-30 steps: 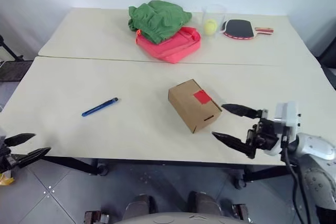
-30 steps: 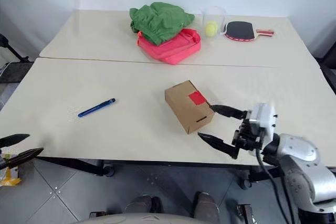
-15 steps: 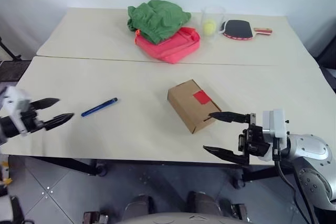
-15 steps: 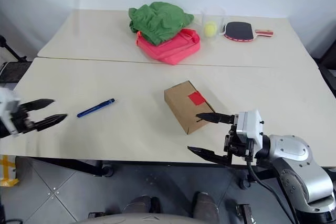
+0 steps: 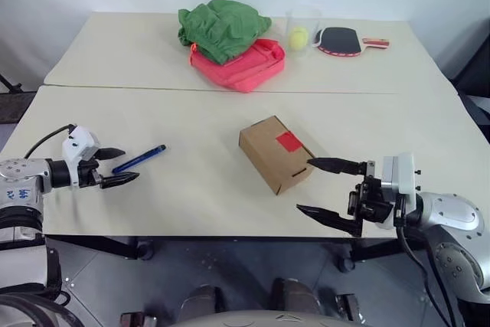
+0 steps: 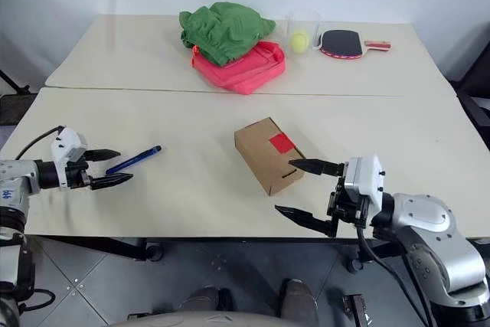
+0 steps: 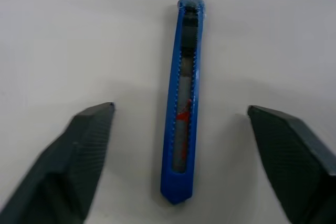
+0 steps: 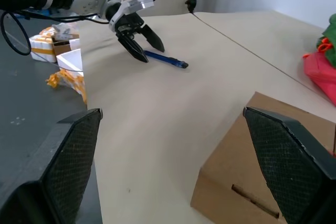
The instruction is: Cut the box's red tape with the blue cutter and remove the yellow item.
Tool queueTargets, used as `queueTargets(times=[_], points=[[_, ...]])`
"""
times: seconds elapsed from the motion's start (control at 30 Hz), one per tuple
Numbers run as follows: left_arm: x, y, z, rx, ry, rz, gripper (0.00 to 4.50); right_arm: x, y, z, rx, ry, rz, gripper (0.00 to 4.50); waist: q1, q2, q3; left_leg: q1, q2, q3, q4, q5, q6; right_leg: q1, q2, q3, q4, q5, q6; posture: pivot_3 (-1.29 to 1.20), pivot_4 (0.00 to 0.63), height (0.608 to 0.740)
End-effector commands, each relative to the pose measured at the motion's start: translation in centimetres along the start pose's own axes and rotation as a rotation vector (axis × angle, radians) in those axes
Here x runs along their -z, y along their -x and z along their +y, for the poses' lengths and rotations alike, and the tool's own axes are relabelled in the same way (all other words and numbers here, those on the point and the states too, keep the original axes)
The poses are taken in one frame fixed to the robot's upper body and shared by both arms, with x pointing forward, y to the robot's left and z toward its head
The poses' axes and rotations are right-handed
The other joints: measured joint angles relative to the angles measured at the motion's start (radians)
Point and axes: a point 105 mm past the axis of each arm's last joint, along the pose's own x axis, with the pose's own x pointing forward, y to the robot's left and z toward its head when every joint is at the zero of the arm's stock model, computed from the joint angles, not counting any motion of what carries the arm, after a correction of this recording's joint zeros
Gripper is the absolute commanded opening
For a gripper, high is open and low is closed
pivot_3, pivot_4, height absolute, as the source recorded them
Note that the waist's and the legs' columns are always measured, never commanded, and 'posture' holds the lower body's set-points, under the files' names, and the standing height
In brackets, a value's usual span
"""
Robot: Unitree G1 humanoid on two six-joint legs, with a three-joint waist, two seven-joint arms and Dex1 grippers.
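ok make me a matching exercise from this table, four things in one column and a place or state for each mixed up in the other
Things:
1. blue cutter
2. red tape
3. green cloth
4. table tennis bat

Places or states:
A. stuck on the top face of the box
B. heaped on the pink-red bag
C. flat on the table, between the open fingers of the left gripper
D. at the far edge, right of the clear cup

Pairs: 1-C, 2-A, 3-B, 4-D

Bare table [image 5: 191, 181] around the blue cutter [image 5: 139, 158], box [image 5: 274, 153] well apart.
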Motion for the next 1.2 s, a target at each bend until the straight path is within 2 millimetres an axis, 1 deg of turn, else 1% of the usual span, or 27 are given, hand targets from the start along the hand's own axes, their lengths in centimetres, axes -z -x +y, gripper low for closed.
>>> queueTargets(times=[0.03,0.2,0.23,0.3,0.33,0.43,0.47,0.5,0.57,0.63,0.7,0.73,0.77,0.8,0.87,0.9,0.97,1.03,1.1,1.17,1.2], points=[[2.5,-0.4,-1.1,0.048,0.043,0.098,3.07,-1.1,0.2,0.2,0.012,0.059,-0.012,4.50,0.000,0.000,0.000,0.000,0.000,0.000,0.000,0.000,0.000,0.000,0.000,0.000,0.000,0.000,0.000,0.00,0.150,0.740],[3.3,-1.1,-1.6,0.058,0.035,0.116,1.71,-1.0,0.2,0.2,0.021,0.060,-0.012,4.50,0.000,0.001,-0.001,0.001,0.000,-0.005,0.000,0.000,0.000,0.000,0.000,0.001,0.001,0.000,0.000,0.00,0.150,0.740],[3.3,-1.3,-1.7,0.061,0.034,0.113,1.35,-1.0,0.2,0.2,0.021,0.059,-0.011,4.50,0.000,0.002,-0.001,0.001,0.000,-0.006,0.000,0.000,0.000,0.000,0.000,0.001,0.000,0.000,0.000,0.00,0.150,0.740],[3.1,-1.7,-1.8,0.069,0.023,0.104,0.79,-1.0,0.2,0.3,0.023,0.059,-0.010,4.50,0.002,0.003,-0.002,0.001,0.000,-0.006,0.001,0.000,0.000,0.001,0.000,0.001,0.001,0.000,0.000,0.00,0.150,0.740],[2.7,-2.0,-2.1,0.092,-0.003,0.089,0.57,-1.0,0.2,0.2,0.024,0.059,-0.010,4.50,0.002,0.004,-0.002,0.001,0.000,-0.006,0.001,0.000,0.000,0.001,0.000,0.001,0.001,0.000,0.000,0.00,0.150,0.740],[1.0,-2.8,-2.6,0.142,-0.051,0.026,0.57,-1.0,0.3,0.2,0.026,0.059,-0.009,4.50,0.008,0.004,-0.002,0.001,0.000,-0.007,0.004,-0.001,0.001,0.002,-0.001,0.001,0.002,0.000,0.000,0.00,0.150,0.740],[-0.3,-3.1,-2.7,0.168,-0.077,-0.012,0.57,-1.2,0.3,0.2,0.028,0.057,-0.013,4.50,0.011,0.004,-0.002,0.001,0.000,-0.007,0.005,-0.001,0.001,0.002,-0.001,0.001,0.002,0.000,0.000,0.00,0.150,0.740],[-1.9,-3.4,-3.2,0.224,-0.130,-0.042,0.57,-1.4,0.3,0.5,0.021,0.048,-0.018,4.50,0.018,0.004,-0.002,0.000,0.000,-0.007,0.006,-0.001,0.002,0.002,-0.001,0.001,0.002,0.000,0.000,0.00,0.150,0.740],[-4.1,-3.8,-4.5,0.324,-0.221,-0.065,0.57,-1.7,0.2,1.1,-0.001,0.034,-0.019,4.50,0.029,0.004,-0.002,-0.002,0.000,-0.008,0.010,-0.002,0.003,0.001,-0.001,0.000,0.003,0.000,0.000,0.00,0.150,0.740],[-6.2,-4.3,-7.4,0.512,-0.340,-0.015,0.57,-1.4,0.0,2.3,-0.059,-0.004,0.014,4.50,0.031,0.001,0.000,-0.005,0.000,-0.009,0.012,-0.002,0.003,0.001,-0.001,0.000,0.003,0.001,0.001,0.00,0.150,0.740],[-7.2,-4.7,-9.7,0.621,-0.407,0.038,0.57,-1.0,-0.2,3.2,-0.107,-0.039,0.055,4.50,0.030,0.000,0.000,-0.006,0.000,-0.010,0.012,-0.002,0.003,0.000,-0.001,-0.001,0.002,0.001,0.001,0.00,0.150,0.740],[-7.3,-5.4,-11.2,0.680,-0.449,0.097,0.57,-0.3,-0.2,3.8,-0.135,-0.068,0.101,4.50,0.029,0.000,0.000,-0.006,0.000,-0.010,0.012,-0.002,0.003,0.000,-0.001,-0.001,0.002,0.001,0.001,0.00,0.150,0.740],[-7.3,-5.8,-12.3,0.717,-0.476,0.139,0.57,0.2,-0.2,4.2,-0.152,-0.089,0.132,4.50,0.028,0.000,0.000,-0.006,0.000,-0.010,0.012,-0.002,0.003,0.001,-0.001,-0.001,0.001,0.001,0.001,0.00,0.150,0.740],[-7.4,-6.6,-13.6,0.742,-0.481,0.167,0.54,0.7,-0.3,4.5,-0.156,-0.109,0.159,4.32,0.028,0.000,0.000,-0.006,0.000,-0.010,0.012,-0.002,0.003,0.001,-0.001,-0.001,0.001,0.001,0.001,0.00,0.150,0.740],[-7.7,-7.4,-15.3,0.770,-0.470,0.180,0.53,1.3,-0.5,4.6,-0.144,-0.128,0.190,3.85,0.025,0.000,0.000,-0.005,0.000,-0.010,0.012,-0.002,0.003,0.001,-0.001,-0.001,0.001,0.001,0.001,0.00,0.150,0.740],[-8.0,-8.3,-16.5,0.785,-0.476,0.179,0.53,2.0,-0.6,4.8,-0.142,-0.143,0.223,3.56,0.024,0.000,0.000,-0.005,0.000,-0.009,0.012,-0.002,0.003,0.001,0.000,0.000,0.000,0.001,0.001,0.00,0.150,0.740],[-8.7,-10.1,-19.3,0.815,-0.488,0.167,0.53,3.7,-0.8,4.7,-0.114,-0.127,0.299,2.83,0.027,0.000,0.000,-0.005,0.000,-0.009,0.012,-0.002,0.003,0.001,0.000,0.000,0.000,0.001,0.001,0.00,0.150,0.740],[-9.4,-12.0,-21.3,0.804,-0.478,0.149,0.53,4.9,-0.9,4.0,-0.040,-0.097,0.352,2.12,0.033,0.000,0.001,-0.006,0.000,-0.009,0.013,-0.002,0.003,0.002,0.000,0.001,-0.001,0.001,0.001,0.00,0.150,0.740],[-9.7,-13.1,-22.2,0.775,-0.470,0.148,0.53,5.5,-1.2,3.5,0.017,-0.086,0.368,1.39,0.038,0.000,0.001,-0.008,0.000,-0.010,0.015,-0.002,0.004,0.001,0.000,0.000,-0.002,0.001,0.001,0.00,0.150,0.740],[-9.7,-13.6,-22.7,0.757,-0.462,0.155,0.53,6.0,-1.6,3.3,0.043,-0.080,0.379,0.76,0.040,0.000,0.000,-0.009,0.000,-0.010,0.015,-0.002,0.004,0.000,0.000,0.000,-0.002,0.001,0.001,0.00,0.150,0.740],[-9.7,-13.7,-23.0,0.758,-0.454,0.162,0.53,6.2,-1.6,3.2,0.057,-0.077,0.387,0.36,0.040,0.000,0.000,-0.009,0.000,-0.010,0.015,-0.002,0.004,0.000,0.000,0.000,-0.002,0.001,0.001,0.00,0.150,0.740]])
